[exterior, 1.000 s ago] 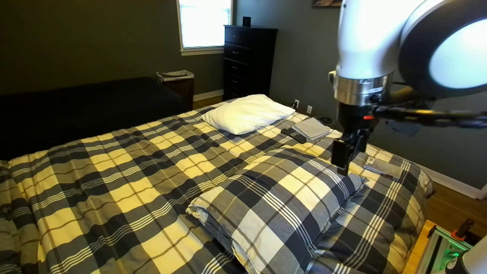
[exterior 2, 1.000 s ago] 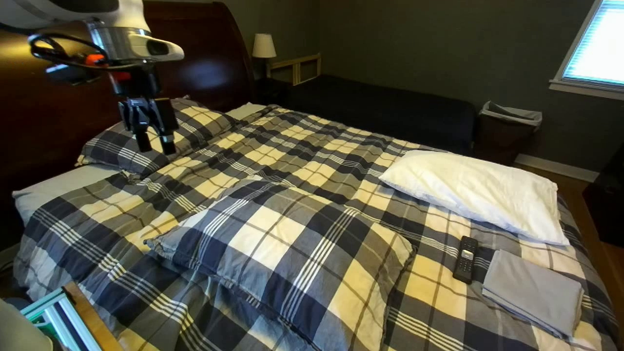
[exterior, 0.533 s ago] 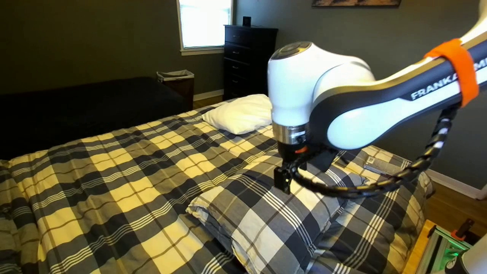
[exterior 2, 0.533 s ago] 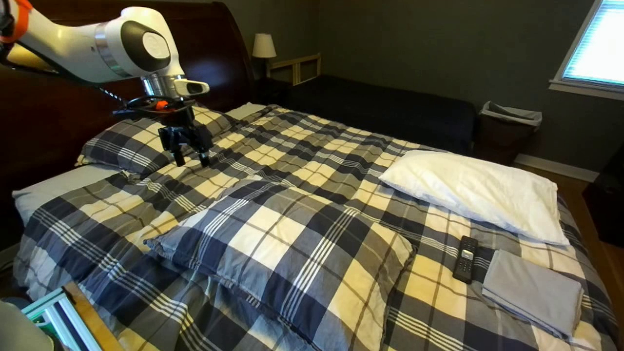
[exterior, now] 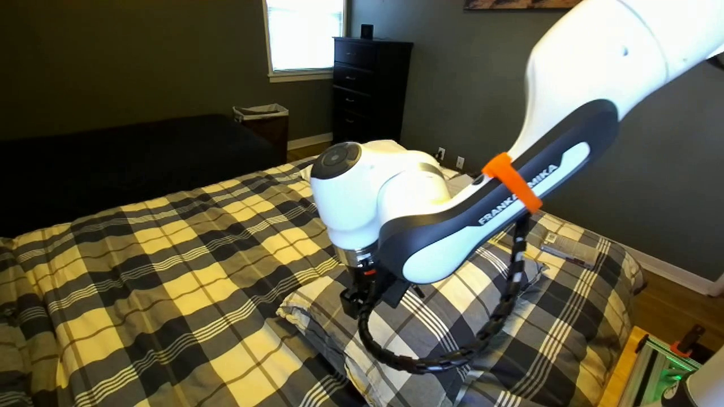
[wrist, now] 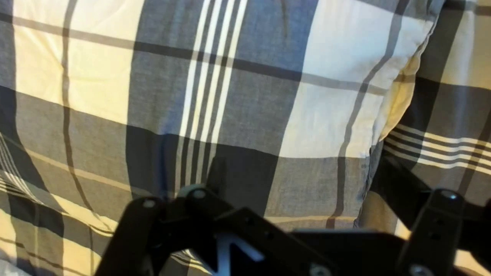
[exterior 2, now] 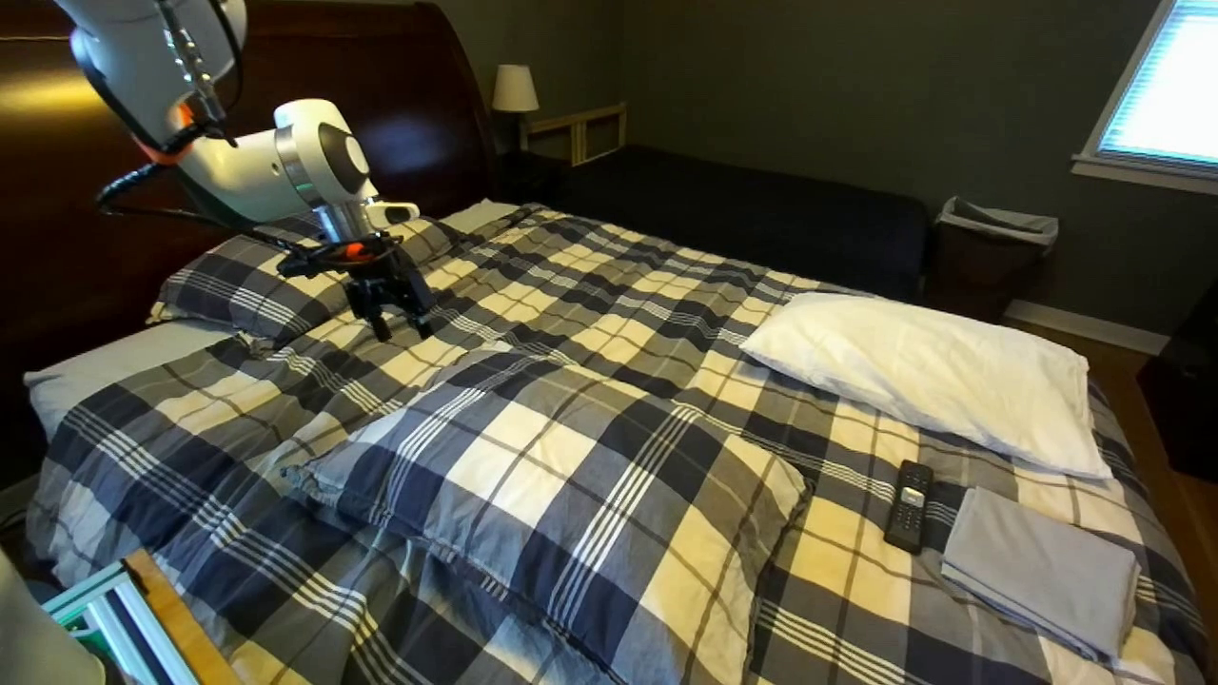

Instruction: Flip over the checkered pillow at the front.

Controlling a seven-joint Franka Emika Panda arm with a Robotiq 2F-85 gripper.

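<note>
The checkered pillow [exterior: 438, 322] is navy, grey and white plaid and lies on the plaid bedspread [exterior: 169, 271]. It shows whole in an exterior view [exterior 2: 552, 495] and fills much of the wrist view [wrist: 165, 96]. My gripper [exterior 2: 402, 330] points down, open and empty, near the pillow's headboard side. In the wrist view my gripper [wrist: 307, 180] has its fingers wide apart: one before the pillow's fabric, one past its edge seam. Whether they touch the fabric I cannot tell. In an exterior view the wrist and cable hide the fingertips and part of the pillow.
A plain white pillow [exterior 2: 923, 381], a remote [exterior 2: 909, 504] and a folded grey cloth [exterior 2: 1042, 571] lie on the bed. Another plaid pillow [exterior 2: 257, 276] leans near the headboard [exterior 2: 400, 105]. A flat packet [exterior: 568, 249] lies near the bed's edge. My cable [exterior: 430, 362] hangs low over the checkered pillow.
My arm has swung out over the bed and come down toward the checkered pillow, moving left in one exterior view and right in the other. The pillow has not moved.
</note>
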